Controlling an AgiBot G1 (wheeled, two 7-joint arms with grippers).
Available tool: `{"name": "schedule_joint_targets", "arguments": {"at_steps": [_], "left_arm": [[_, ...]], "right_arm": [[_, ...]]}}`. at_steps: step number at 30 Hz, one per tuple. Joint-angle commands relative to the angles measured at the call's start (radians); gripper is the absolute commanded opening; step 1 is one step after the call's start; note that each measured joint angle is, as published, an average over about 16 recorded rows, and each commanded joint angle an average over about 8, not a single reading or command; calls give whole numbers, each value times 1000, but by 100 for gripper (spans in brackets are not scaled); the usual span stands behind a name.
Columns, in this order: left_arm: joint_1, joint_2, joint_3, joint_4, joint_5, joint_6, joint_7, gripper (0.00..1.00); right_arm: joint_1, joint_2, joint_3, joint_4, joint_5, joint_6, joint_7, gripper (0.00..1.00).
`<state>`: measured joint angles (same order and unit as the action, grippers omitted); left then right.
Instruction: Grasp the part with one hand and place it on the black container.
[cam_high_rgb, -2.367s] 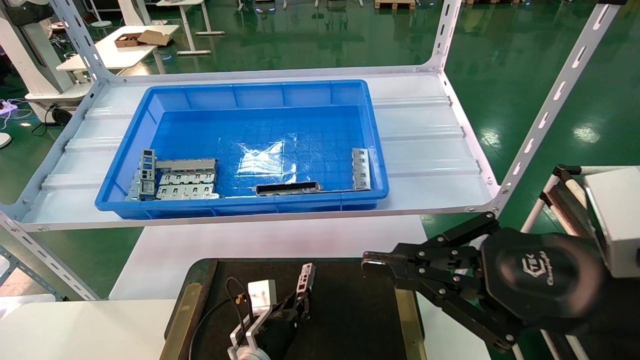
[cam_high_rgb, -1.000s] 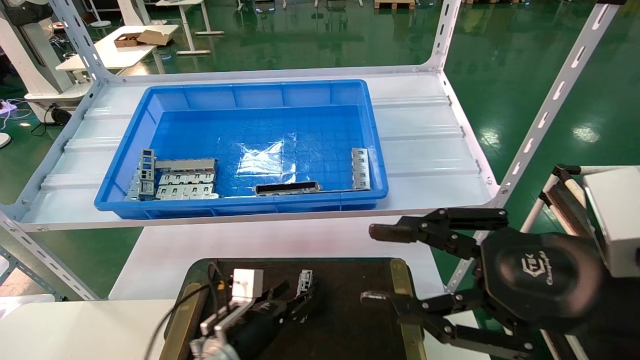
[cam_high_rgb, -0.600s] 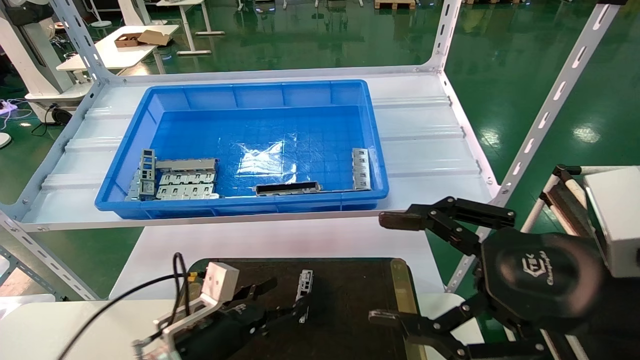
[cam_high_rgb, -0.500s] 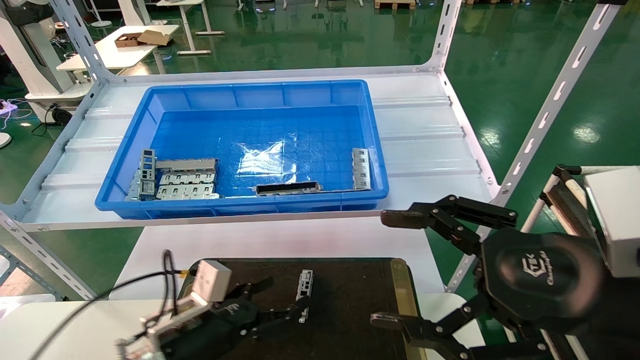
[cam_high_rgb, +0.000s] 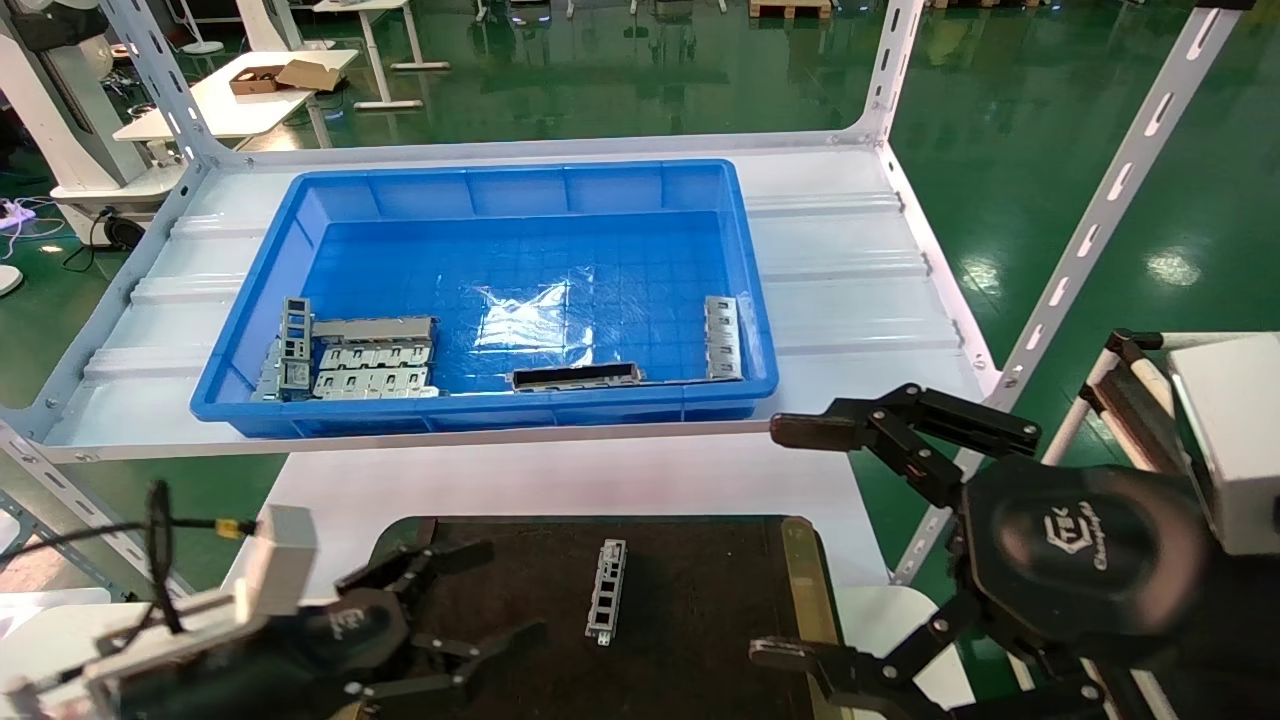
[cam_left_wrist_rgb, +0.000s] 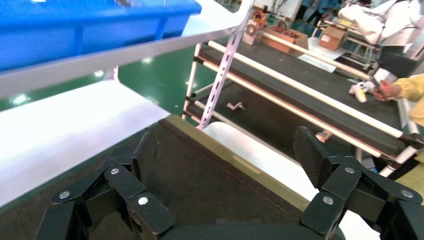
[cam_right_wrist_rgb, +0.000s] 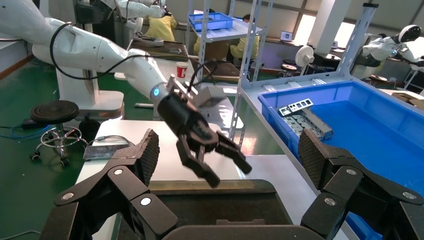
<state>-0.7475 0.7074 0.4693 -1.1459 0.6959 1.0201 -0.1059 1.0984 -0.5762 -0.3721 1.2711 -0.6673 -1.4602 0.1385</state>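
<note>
The part (cam_high_rgb: 606, 590) lies flat on the black container (cam_high_rgb: 700, 600), near the middle of its far half, free of both grippers. Left gripper (cam_high_rgb: 480, 600) hovers over the container's left edge, fingers spread apart, holding nothing. Right gripper (cam_high_rgb: 790, 545) sits at the container's right edge, fingers wide apart, empty. Blue bin (cam_high_rgb: 480, 180) on the shelf (cam_high_rgb: 850, 260) behind holds further metal pieces.
</note>
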Motion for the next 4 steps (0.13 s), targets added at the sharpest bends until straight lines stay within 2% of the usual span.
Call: {"name": "schedule_joint_targets", "arguments": {"at_steps": [1,4], "left_arm": [[-29,-18,-10,36,-15,71,12,100],[-42,-22,-10,48,-16,90,12,100]], "right_arm": [[0,0,0,0,0,0,0,100],[0,0,0,0,0,0,0,100]]}}
